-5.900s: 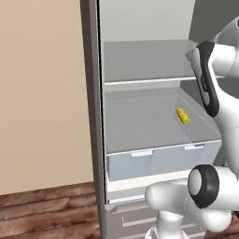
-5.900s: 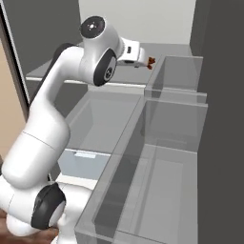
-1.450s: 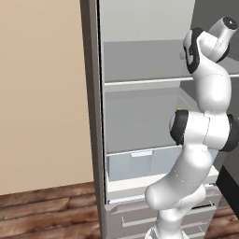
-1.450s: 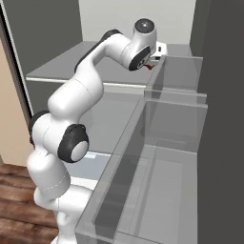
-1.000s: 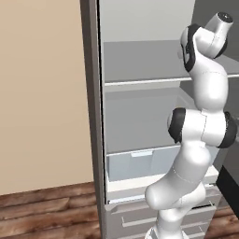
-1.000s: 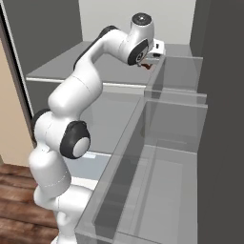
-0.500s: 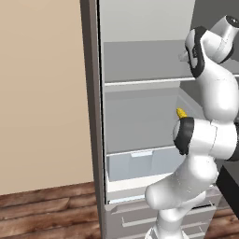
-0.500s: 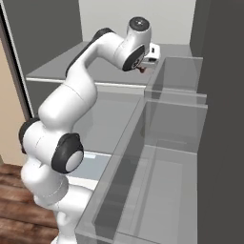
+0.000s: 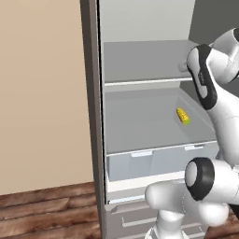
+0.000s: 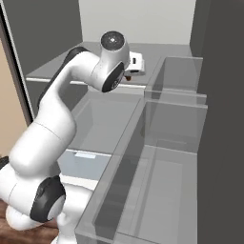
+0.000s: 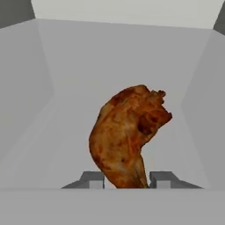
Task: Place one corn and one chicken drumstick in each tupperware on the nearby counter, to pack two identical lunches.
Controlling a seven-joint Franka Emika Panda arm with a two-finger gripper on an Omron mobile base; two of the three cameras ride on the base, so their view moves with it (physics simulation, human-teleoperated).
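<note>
Gripper (image 11: 124, 180) jaws are clamped on the narrow end of a browned, roasted chicken drumstick (image 11: 127, 138), one small grey fingertip (image 11: 93, 179) on each side of it in the hand view; the meaty end stands up above them against pale grey fridge walls. In the right base view the white hand (image 10: 135, 65) sits over the upper grey fridge shelf (image 10: 57, 71), beside clear door bins (image 10: 174, 78). On the lower grey shelf (image 9: 135, 123) in the left base view, a small yellow corn cob (image 9: 183, 116) lies near the right side, well below the hand.
</note>
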